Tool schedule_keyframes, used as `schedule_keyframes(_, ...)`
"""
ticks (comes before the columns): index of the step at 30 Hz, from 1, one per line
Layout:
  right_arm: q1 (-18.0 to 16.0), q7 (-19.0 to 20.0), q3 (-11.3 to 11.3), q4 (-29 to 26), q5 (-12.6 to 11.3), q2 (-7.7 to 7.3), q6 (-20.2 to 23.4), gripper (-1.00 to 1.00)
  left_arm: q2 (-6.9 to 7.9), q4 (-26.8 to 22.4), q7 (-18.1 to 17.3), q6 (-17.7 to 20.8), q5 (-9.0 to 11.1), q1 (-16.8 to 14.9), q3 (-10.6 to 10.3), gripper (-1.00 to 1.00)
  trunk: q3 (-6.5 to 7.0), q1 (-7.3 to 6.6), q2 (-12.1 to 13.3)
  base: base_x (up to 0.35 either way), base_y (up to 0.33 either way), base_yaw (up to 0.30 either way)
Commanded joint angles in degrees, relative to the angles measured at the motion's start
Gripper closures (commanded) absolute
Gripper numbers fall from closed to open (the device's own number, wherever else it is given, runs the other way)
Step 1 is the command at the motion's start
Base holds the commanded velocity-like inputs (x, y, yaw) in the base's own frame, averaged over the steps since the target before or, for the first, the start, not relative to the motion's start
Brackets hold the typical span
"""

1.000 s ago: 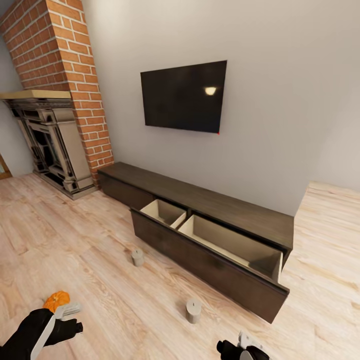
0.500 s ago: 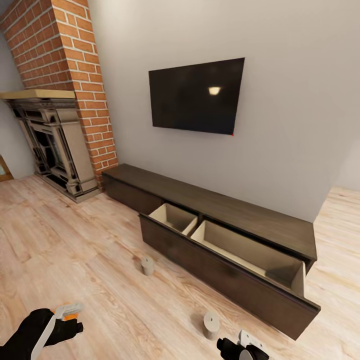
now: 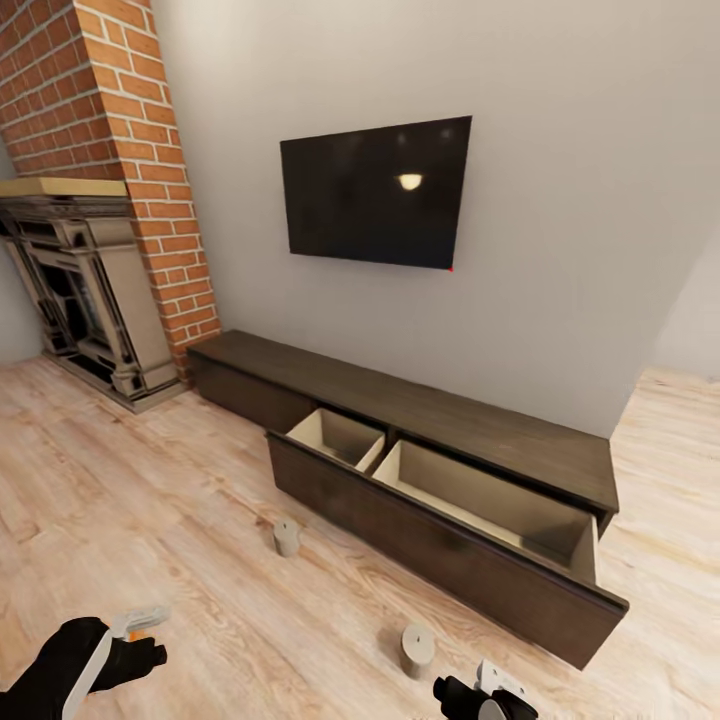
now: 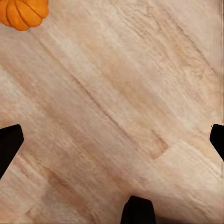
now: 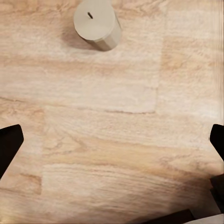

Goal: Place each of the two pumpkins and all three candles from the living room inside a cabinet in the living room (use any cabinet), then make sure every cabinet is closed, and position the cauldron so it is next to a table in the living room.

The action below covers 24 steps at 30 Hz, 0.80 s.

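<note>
view swung right — open cabinet point(image 3: 440, 520) drawer overhangs floor point(image 3: 150, 500) beside candle point(image 3: 417, 649).

The black left arm with its white forearm stripe reaches in from the lower left corner of the head view, ending in the left gripper point(image 3: 140, 622) with pale grey fingers, held low and pointing forward and right. In the left wrist view its dark fingertips point(image 4: 9, 144) sit wide apart at the two edges (nothing between them), so the jaws are spread. The black-and-white right gripper point(image 3: 487, 695) pokes up at the bottom edge, right of centre. Its dark fingertips point(image 5: 9, 142) likewise stand far apart, holding nothing.
</note>
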Motion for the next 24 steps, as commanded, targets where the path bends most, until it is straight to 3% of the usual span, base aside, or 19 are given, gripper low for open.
schedule_keyframes(1, 0.0, 0.0, 0.0, 0.0, 0.0, 0.0, 0.0, -1.0, -0.01, 0.0, 0.0, 0.0, 0.0, 0.0, 0.0, -1.0, 0.0, 0.0, 0.0, 0.001, 0.001, -0.263)
schedule_keyframes(6, 0.0, 0.0, 0.1, 0.0, 0.0, 0.01, 0.0, -1.0, -0.09, 0.0, 0.1, 0.0, 0.0, 0.0, 0.0, -1.0, 0.0, 0.0, 0.0, 0.058, 0.033, -0.274)
schedule_keyframes(16, 0.0, 0.0, 0.2, 0.1, 0.0, 0.0, 0.0, -1.0, -0.12, 0.0, 0.1, 0.0, 0.0, 0.0, 0.0, -1.0, 0.0, 0.0, 0.0, 0.221, 0.159, -0.275)
schedule_keyframes(24, 0.0, 1.1, 0.2, 0.2, 0.0, 0.0, 0.0, -1.0, -0.12, 0.0, 0.1, 0.0, 0.0, 0.0, 0.0, -1.0, 0.0, 0.0, 0.0, 0.053, 0.033, -0.056)
